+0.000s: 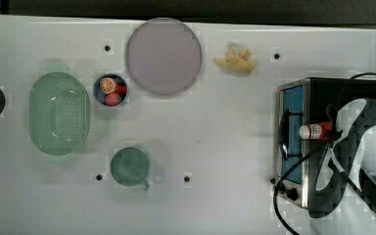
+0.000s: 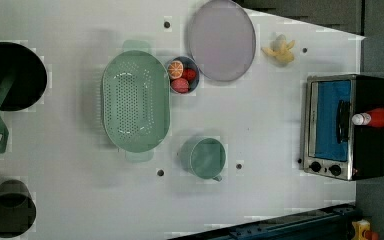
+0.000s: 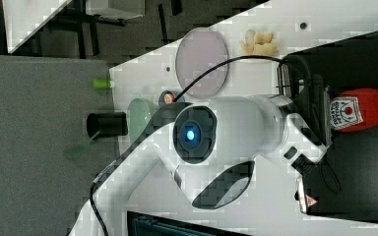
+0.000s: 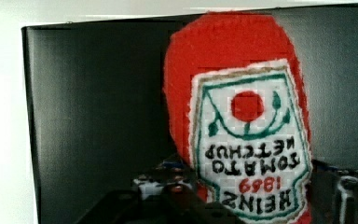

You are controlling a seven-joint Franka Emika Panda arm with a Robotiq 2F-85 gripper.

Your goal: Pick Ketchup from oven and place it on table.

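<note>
At the right edge of the top view, the ketchup (image 1: 316, 131) lies on top of the oven (image 1: 293, 142), cap toward the white surface (image 1: 215, 132). The gripper (image 1: 334, 131) sits at the bottle; it is partly open, but whether it is closing cannot be told.

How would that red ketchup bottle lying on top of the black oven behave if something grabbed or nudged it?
The red ketchup bottle with its stitched label looks like soft fabric, so probably squashy, light and unbreakable. Lying on its side on the black toaster oven, its rounded body might roll.

Bright even overhead light, soft shadows on the white table (image 1: 215, 137), blocky compression blur, wrist view soft
</note>
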